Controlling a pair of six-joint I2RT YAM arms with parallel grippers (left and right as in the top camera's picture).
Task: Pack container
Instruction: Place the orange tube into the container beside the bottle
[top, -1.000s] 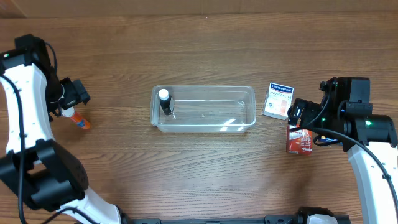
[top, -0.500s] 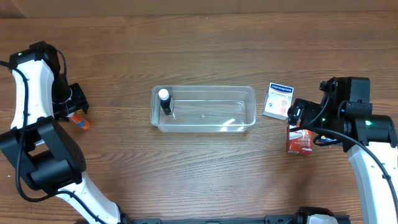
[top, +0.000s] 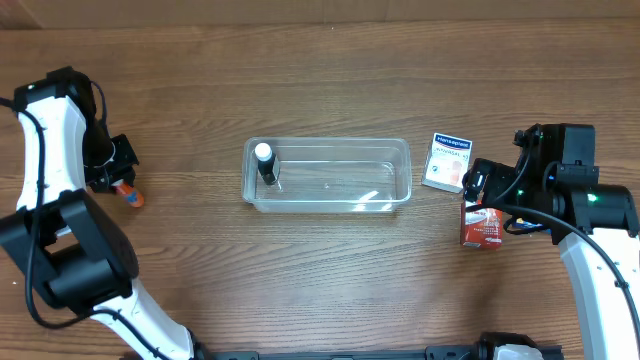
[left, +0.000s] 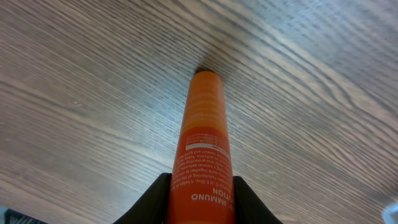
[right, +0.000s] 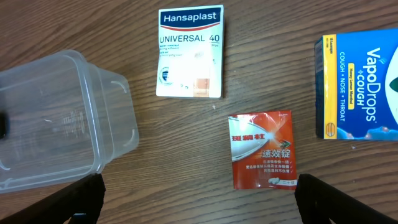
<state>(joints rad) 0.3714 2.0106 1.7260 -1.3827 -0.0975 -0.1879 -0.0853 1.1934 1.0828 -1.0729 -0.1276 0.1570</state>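
Note:
The container, a clear plastic bin, sits mid-table with a small dark, white-capped bottle standing in its left end. At the far left my left gripper is shut on an orange tube that stands upright on the wood. In the left wrist view the tube runs away from the camera, with a black finger pressed to each side. My right gripper hovers open, right of the container. Nothing sits between its fingers.
A white Hansaplast box lies just right of the bin. A red packet and a blue VapoDrops box lie further right. From overhead, the Hansaplast box and the red packet flank the right wrist.
My left arm shifted over the orange tube and its jaws closed on it. The right arm, the bin and the boxes have not moved.

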